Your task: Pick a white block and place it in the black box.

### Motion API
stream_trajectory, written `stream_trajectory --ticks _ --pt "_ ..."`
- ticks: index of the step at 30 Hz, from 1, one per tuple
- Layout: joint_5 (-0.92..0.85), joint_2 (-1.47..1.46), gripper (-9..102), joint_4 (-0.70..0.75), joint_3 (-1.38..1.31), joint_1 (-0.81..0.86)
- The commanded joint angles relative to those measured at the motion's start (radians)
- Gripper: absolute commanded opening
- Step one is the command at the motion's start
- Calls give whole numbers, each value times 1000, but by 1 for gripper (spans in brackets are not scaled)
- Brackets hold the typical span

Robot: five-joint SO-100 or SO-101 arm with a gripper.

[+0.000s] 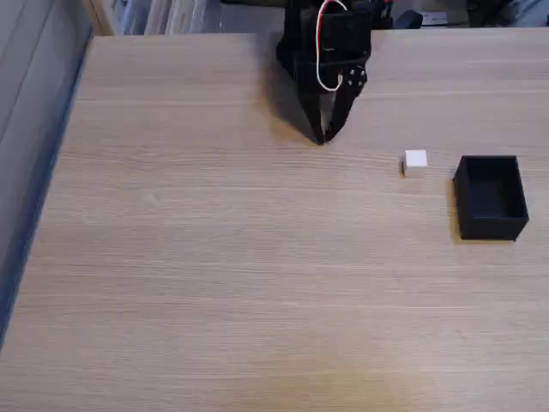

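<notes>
Gripper [323, 137] clenched, empty, upper centre, tips down at surface [214, 275]; block [415, 162] sat right, untouched, beside box [490, 197], short carry likely

No text, label, brand, number or sign can be read anywhere in the fixed view. The small plain white cube [415, 161] shows blank faces, the matte black open-topped box [490, 197] carries no visible marking, and the pale wood-grain worktop [214, 257] bears no lettering. The black robot arm [326, 51] at the far edge shows no legible print, and the objects behind the worktop are too blurred to make out any writing.
</notes>
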Motion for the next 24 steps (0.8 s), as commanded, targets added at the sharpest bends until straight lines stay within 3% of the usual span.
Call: stream_trajectory --ticks 1,16,24 --pt "-3 -57 0 6 -38 -14" --pt "192 -643 4 202 -655 -189" --pt "345 -910 7 91 -784 -284"
